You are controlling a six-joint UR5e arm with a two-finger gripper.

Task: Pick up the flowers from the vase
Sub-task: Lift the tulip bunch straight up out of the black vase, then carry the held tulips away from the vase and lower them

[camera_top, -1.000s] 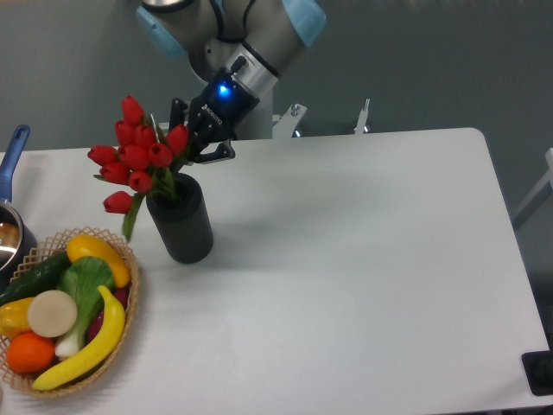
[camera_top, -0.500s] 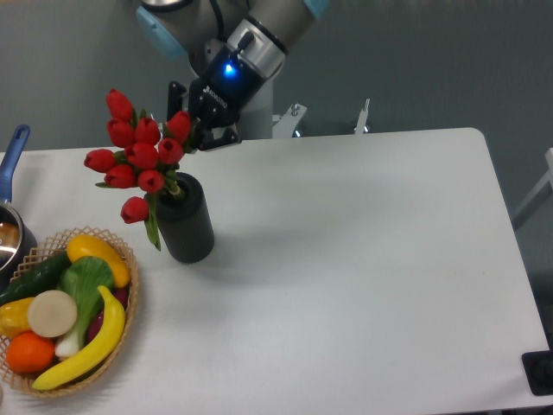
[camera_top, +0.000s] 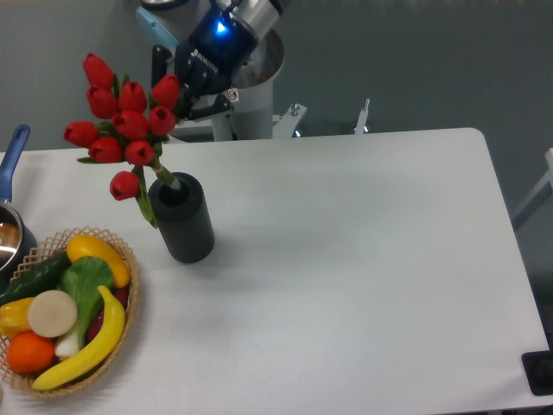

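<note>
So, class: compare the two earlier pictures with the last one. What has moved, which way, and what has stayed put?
The gripper, shut on the flowers, has risen and drifted left, drawing the bunch up so that only the stem ends still reach the mouth of the vase. The vase, the wicker basket of fruit and vegetables and the blue-handled pot stayed where they were on the table.

A white table (camera_top: 363, 259) with rounded corners fills most of the frame under soft, even light. Behind it, across the top, runs a plain grey-blue wall (camera_top: 432, 60). Two small metal fittings (camera_top: 365, 115) stand at the table's far edge.
</note>
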